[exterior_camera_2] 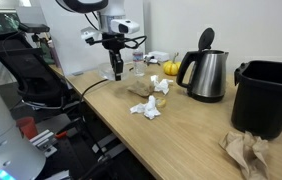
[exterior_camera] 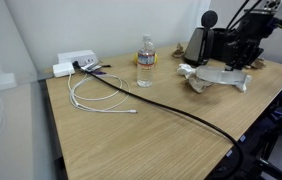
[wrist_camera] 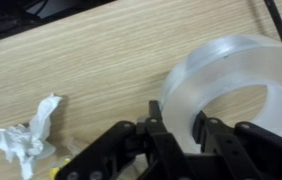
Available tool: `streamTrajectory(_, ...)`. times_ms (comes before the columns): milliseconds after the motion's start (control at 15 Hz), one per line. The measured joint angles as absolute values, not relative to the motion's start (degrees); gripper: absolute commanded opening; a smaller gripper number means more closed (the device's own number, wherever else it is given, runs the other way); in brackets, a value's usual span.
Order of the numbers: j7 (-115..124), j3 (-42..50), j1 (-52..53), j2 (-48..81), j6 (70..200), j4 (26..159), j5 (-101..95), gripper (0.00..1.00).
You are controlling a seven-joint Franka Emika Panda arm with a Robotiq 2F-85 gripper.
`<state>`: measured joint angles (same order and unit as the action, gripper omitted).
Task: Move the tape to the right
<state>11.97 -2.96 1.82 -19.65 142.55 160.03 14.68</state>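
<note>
The tape is held above the light wooden table (exterior_camera: 151, 135), close to the edge opposite the kettle (exterior_camera: 203, 45). The gripper (wrist_camera: 181, 125) pinches the roll's wall, with one finger outside the ring and one inside the hole.

No text is legible (bottle label (exterior_camera: 145, 62) too blurred).

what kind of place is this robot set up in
Probably an office or lab workspace, not a home kitchen: a plain wooden desk holds an electric kettle, a water bottle and a loose white cable, with a black bin at one end.
</note>
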Motion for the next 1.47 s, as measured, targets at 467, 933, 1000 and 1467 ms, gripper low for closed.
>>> streamTrajectory(467,21.6,0.7,-9.7,-25.5,143.1,158.9,8.4,0.08)
streamTrajectory(933,25.7,0.5,-14.8,-26.8,142.5,159.0,4.3,0.31)
streamTrajectory(1000,25.7,0.5,-14.8,-26.8,142.5,159.0,4.3,0.31)
streamTrajectory(1467,29.8,1.0,-18.8,-25.6,143.9,159.0,1.7,0.08)
